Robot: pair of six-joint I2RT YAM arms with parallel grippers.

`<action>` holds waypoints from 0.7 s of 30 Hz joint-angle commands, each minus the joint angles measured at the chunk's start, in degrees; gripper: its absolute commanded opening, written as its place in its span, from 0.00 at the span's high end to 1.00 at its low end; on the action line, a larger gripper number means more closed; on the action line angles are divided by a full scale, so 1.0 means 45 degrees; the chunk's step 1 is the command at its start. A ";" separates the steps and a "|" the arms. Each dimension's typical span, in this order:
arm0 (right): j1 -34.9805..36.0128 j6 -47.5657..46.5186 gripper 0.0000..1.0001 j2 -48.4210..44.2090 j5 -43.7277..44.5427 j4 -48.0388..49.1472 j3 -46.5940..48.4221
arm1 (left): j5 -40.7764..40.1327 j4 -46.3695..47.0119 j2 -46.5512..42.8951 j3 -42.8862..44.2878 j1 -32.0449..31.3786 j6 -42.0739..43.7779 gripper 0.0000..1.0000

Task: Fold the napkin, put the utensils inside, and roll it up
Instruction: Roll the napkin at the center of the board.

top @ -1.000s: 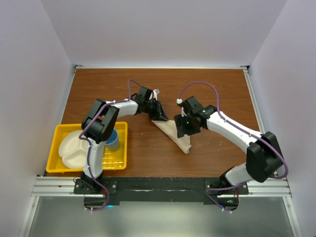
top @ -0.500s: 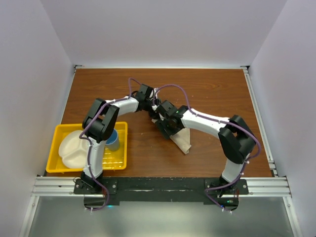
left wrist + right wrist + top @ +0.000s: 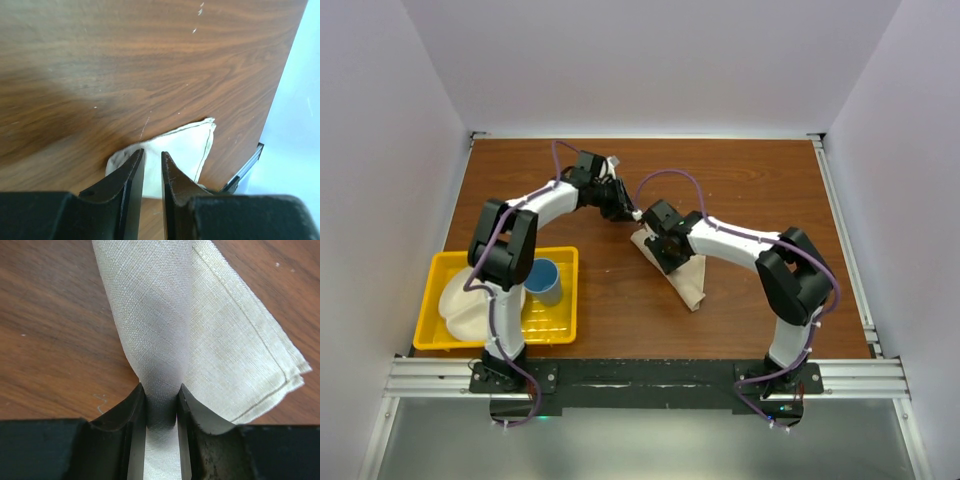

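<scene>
My right fingers (image 3: 139,408) are clamped on a raised fold of the beige napkin (image 3: 210,325), which lies folded in a long wedge near the middle of the wooden desk (image 3: 770,180). My left fingers (image 3: 140,160) hover near the napkin's far corner, parted by a thin gap, gripping nothing. A yellow tray (image 3: 500,258) holding a white plate (image 3: 465,305) and blue cup (image 3: 546,281) sits near left.

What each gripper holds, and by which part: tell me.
The right gripper pinches the napkin by a bunched fold near its far end. The left gripper has its tips above the napkin's corner; they grip nothing.
</scene>
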 commanded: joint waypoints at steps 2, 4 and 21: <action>-0.2134 -0.0154 0.89 0.0140 -0.5084 0.1544 -0.0334 | -0.0093 -0.0593 -0.1611 0.0302 0.0129 0.0962 0.75; -0.2547 -0.0135 0.91 0.0510 -0.7341 0.1894 -0.0316 | 0.0044 -0.0361 -0.1884 -0.0088 0.0129 0.0846 0.75; -0.4717 0.1291 0.92 0.3147 -1.3435 0.3696 -0.0902 | 0.1158 0.3057 -0.1416 -0.1945 -0.1140 -0.1304 0.75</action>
